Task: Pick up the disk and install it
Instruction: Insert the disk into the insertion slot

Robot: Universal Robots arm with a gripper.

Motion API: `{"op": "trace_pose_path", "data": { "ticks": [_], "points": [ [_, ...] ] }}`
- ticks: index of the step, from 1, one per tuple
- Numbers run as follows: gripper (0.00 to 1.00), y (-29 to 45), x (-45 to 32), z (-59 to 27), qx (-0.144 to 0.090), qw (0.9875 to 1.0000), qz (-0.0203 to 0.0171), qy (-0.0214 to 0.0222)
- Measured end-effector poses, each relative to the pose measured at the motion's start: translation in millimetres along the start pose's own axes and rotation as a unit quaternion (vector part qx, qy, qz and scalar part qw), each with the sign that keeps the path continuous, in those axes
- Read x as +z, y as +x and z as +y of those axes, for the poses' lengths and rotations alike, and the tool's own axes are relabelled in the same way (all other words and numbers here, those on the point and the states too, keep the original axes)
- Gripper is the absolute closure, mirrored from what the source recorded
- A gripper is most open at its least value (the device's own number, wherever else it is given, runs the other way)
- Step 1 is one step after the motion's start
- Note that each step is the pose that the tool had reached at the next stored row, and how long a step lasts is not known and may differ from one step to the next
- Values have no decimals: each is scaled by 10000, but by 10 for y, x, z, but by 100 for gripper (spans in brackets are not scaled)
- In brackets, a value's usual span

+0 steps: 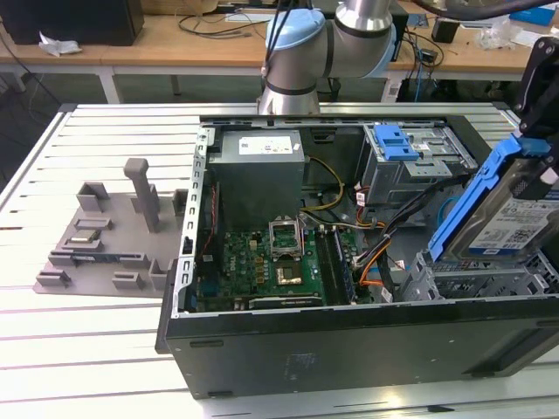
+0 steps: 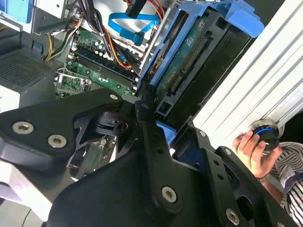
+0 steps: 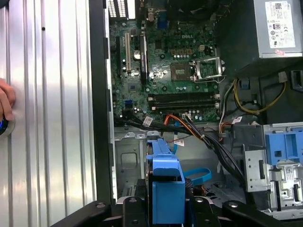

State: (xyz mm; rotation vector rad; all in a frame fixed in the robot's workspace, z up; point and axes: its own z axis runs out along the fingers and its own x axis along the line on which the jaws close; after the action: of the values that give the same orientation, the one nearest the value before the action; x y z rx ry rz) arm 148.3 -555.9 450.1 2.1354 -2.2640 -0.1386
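Note:
The disk (image 1: 515, 209), a silver drive with a white-and-blue label in a blue plastic carrier, hangs tilted over the end of the open computer case (image 1: 349, 336) at the exterior view's right. My gripper (image 1: 536, 144) is shut on its upper end. Just below the disk lies a silver drive bay (image 1: 476, 279). In the second wrist view the disk (image 2: 189, 61) runs away from my gripper (image 2: 158, 111), its green circuit board showing. In the first wrist view the blue carrier (image 3: 165, 184) sits between my black fingers (image 3: 99, 208), above the bay floor (image 3: 128, 161).
Inside the case are a grey power supply (image 1: 260, 161), a green motherboard (image 1: 271, 262), loose cables (image 1: 384, 253) and a silver drive cage with a blue latch (image 1: 393, 140). A grey fixture (image 1: 105, 236) lies on the slatted table (image 1: 87, 349). A person's hand (image 2: 251, 151) rests beside the case.

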Motion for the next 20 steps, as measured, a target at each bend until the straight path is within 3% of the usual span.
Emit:
{"op": "trace_pose_path", "data": {
  "ticks": [2, 8, 20],
  "points": [
    [63, -2, 78, -4, -68, 10000, 5, -3],
    [63, 2, 154, -5, -186, 9998, 13, -8],
    [63, 13, 411, -26, -204, 9998, 15, -9]
  ]
}}
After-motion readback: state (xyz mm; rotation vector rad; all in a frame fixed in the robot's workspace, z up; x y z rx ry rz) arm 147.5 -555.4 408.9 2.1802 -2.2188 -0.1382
